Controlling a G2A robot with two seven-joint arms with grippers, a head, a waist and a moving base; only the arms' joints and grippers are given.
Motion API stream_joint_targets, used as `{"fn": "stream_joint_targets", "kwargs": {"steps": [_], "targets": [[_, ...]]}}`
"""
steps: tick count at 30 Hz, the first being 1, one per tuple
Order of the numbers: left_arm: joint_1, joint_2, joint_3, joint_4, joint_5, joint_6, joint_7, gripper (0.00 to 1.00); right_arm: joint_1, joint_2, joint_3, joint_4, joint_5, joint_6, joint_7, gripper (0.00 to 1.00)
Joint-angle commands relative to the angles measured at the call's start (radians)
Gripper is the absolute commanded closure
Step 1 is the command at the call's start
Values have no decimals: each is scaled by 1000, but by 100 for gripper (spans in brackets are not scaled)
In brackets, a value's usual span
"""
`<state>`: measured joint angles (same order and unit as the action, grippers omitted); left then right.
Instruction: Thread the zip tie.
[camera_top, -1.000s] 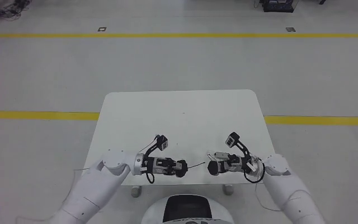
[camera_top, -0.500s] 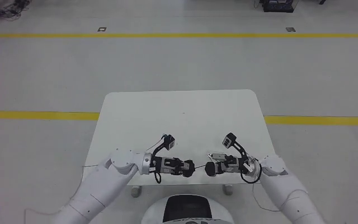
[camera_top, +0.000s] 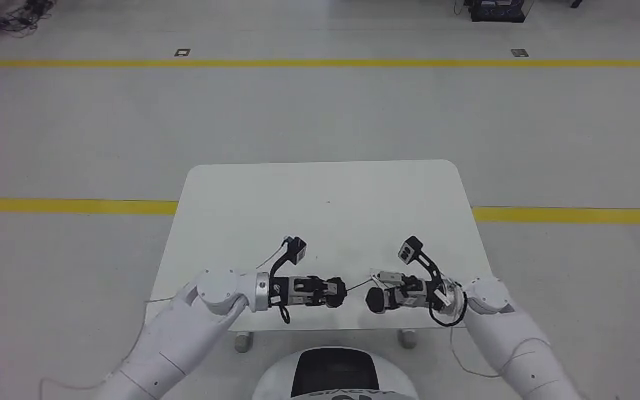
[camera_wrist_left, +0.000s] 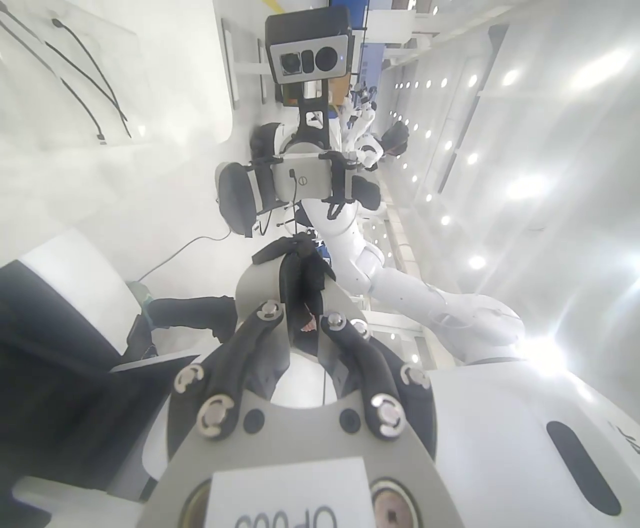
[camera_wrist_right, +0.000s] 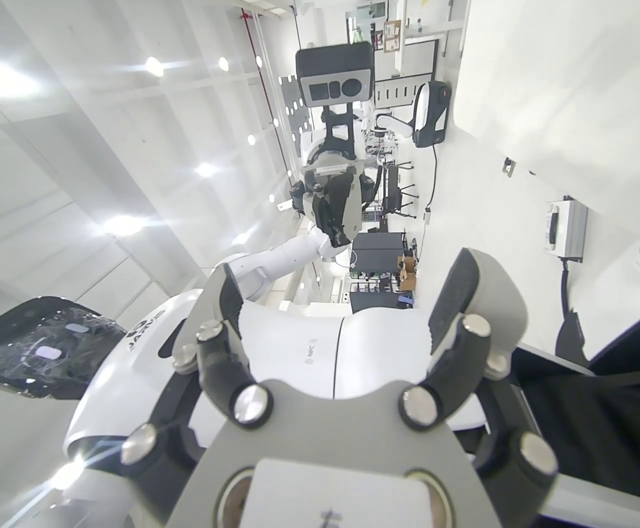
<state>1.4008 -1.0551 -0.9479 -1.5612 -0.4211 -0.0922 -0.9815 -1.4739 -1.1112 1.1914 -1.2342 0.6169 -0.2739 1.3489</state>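
- Top view: both arms are over the near edge of the white table (camera_top: 320, 200), grippers pointed at each other w/ a small gap between. The left gripper (camera_top: 338, 291) is clamped on the zip tie (camera_top: 354, 291), a thin black line that sticks out toward the right gripper (camera_top: 372, 298). Can't tell if the free end touches it.
- Left wrist view: the left gripper (camera_wrist_left: 299, 250) has its fingers pressed together at the tips around something thin and black (prob the tie, hard to make out here). The right gripper (camera_wrist_left: 300, 197) sits farther off, facing this way, its fingers spread wide. A couple of thin black strips (camera_wrist_left: 110, 95) w/ small heads lie flat on the table, well apart from both grippers.
- Right wrist view: the right gripper (camera_wrist_right: 345, 280) is wide open, nothing between its fingers (camera_wrist_right: 450, 300). The left gripper (camera_wrist_right: 340, 235) is farther off, pointing back at it, tips pinched closed.
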Motion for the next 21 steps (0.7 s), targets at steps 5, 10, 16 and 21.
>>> {"fn": "stream_joint_targets", "kwargs": {"steps": [5, 10, 16, 21], "targets": [[-5, 5, 4, 9, -28, -16, -42, 100, 10, 5, 17, 39, 39, -8, 40, 0], [-8, 8, 10, 11, -31, -10, -36, 100, 16, 9, 2, 57, 98, -11, 41, 0], [-13, 10, 20, 12, -37, -6, -35, 100, 27, 20, -29, 68, 136, -21, 41, 29], [-17, 12, 26, 14, -39, -6, -32, 100, 37, 28, -55, 81, 158, -33, 41, 50]]}}
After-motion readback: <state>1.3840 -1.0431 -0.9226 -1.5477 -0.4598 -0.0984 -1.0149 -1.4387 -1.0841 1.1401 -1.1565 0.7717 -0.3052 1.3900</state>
